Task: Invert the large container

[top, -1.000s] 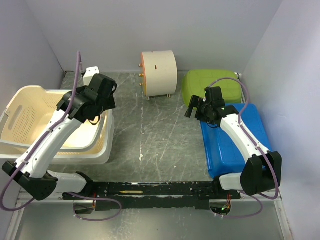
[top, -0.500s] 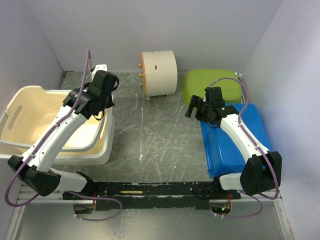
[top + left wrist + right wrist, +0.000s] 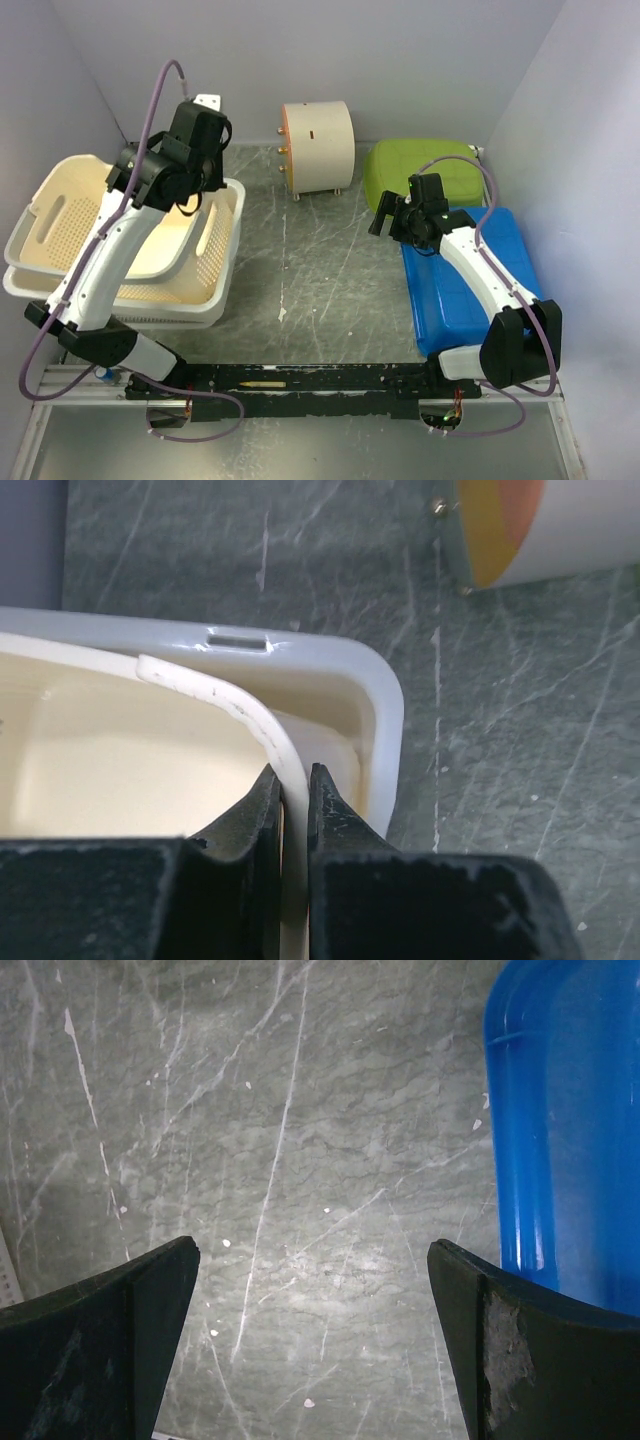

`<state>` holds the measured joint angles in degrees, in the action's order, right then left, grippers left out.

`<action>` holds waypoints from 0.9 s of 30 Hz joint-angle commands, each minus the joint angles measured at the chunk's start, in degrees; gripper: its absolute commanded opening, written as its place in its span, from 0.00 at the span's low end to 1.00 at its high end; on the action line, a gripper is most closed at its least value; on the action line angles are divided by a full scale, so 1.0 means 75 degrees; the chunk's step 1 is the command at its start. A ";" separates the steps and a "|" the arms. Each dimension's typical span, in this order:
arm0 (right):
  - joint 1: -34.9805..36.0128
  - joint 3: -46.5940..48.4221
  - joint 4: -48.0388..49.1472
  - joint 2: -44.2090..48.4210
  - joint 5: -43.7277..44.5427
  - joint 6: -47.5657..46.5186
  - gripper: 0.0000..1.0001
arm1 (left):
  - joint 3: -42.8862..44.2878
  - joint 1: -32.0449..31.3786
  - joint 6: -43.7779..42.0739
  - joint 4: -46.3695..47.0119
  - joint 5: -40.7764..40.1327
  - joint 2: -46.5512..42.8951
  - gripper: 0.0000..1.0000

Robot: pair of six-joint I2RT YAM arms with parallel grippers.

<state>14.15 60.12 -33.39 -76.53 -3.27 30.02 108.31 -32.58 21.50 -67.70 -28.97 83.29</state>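
Slotted cream basket (image 3: pixel 212 250), newly tilted

Grippers: two were counted, the left gripper (image 3: pixel 292 776) and the right gripper (image 3: pixel 312 1250).
Cream perforated basket (image 3: pixel 170 255): one was counted, at the left gripper.
White tub (image 3: pixel 195 312): one, beneath that basket.
White cylinder (image 3: pixel 318 145): one, ahead and right of the left gripper.
Green container (image 3: pixel 420 170): one, and blue container (image 3: pixel 445 310): one, both beside the right gripper.

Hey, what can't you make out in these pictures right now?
Top view: the left tool tips, hidden under its own wrist.
Top view: part of the cream basket floor, behind the left arm.
Right wrist view: most of the blue container, cut off by the frame edge.
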 commanded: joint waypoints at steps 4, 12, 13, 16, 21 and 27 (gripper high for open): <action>0.0004 0.0164 0.0180 -0.0044 -0.0095 0.0169 1.00 | 0.3227 -0.0885 -0.1145 -0.0657 -0.0634 0.0944 0.07; 0.0000 0.0191 0.0160 -0.0081 -0.0084 0.0172 1.00 | 0.3987 -0.1368 -0.1448 0.0010 -0.0854 0.1029 0.07; 0.0004 0.0217 0.0161 -0.0090 -0.0097 0.0164 1.00 | 0.3975 -0.1427 -0.1483 0.0167 -0.0828 0.0947 0.07; 0.0000 0.0218 0.0153 -0.0097 -0.0129 0.0148 1.00 | 0.3931 -0.1545 -0.1577 0.0636 -0.0660 0.0696 0.07; 0.0009 -0.0067 0.0722 -0.0028 -0.0816 0.0280 1.00 | 0.3287 -0.1574 -0.1716 0.1467 -0.0383 0.0111 0.07; 0.0636 -0.0855 0.2730 -0.0089 -0.2334 0.0991 1.00 | 0.3336 -0.1574 -0.1650 0.1315 -0.0435 0.0129 0.07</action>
<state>15.22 57.21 -24.38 -76.90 -12.08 33.41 132.25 -43.97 13.37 -63.24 -30.61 84.99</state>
